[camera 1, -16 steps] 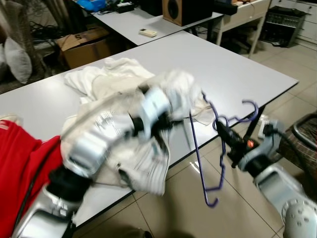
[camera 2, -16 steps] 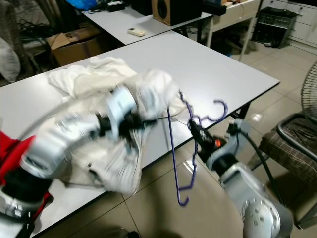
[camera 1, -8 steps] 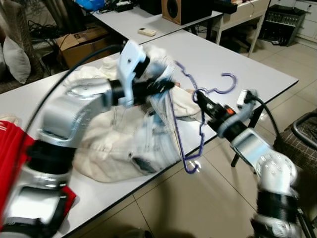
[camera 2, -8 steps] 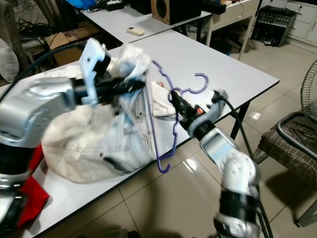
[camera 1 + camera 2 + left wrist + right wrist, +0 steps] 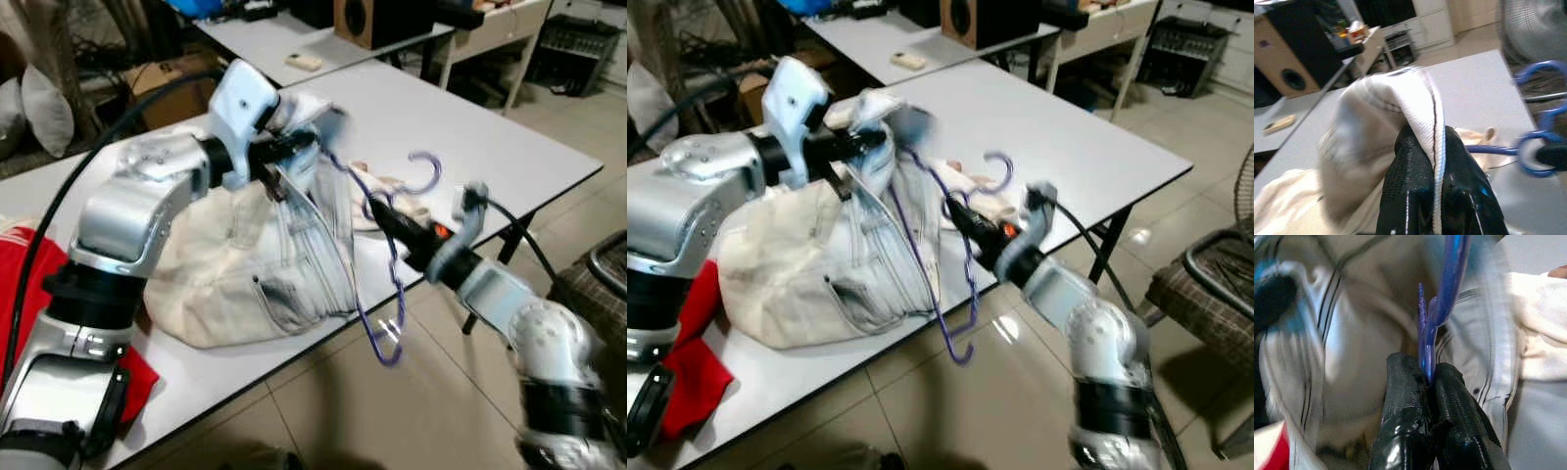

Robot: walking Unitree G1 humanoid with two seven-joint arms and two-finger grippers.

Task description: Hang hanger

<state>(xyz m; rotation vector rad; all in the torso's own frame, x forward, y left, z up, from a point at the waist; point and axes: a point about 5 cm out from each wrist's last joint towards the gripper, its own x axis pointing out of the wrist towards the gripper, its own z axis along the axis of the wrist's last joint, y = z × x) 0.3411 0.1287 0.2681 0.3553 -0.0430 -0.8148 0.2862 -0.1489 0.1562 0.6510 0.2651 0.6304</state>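
My left gripper point(image 5: 1436, 147) is clenched on a fold of the pale cream cotton garment point(image 5: 235, 264), lifting its upper edge above the grey rectangular table point(image 5: 470, 127). That lift is higher and closer to the hanger than half a second ago, and a second ago the cloth was low on the table. My right gripper point(image 5: 1427, 382) is pinched tight on the thin purple wire hanger point(image 5: 377, 235), near its neck. The hanger has moved in from over the floor beyond the table edge; now one arm of it crosses in front of the raised cloth, the hook point(image 5: 423, 168) points up over the tabletop, and the lower bar still dips past the table edge. Judgement: both pieces are being brought together, so the hanger goes into the garment first; threading not done yet. A red cloth point(image 5: 24, 294) lies on the table by my left arm. Frames are blurred, so I can't tell whether wire and fabric touch.
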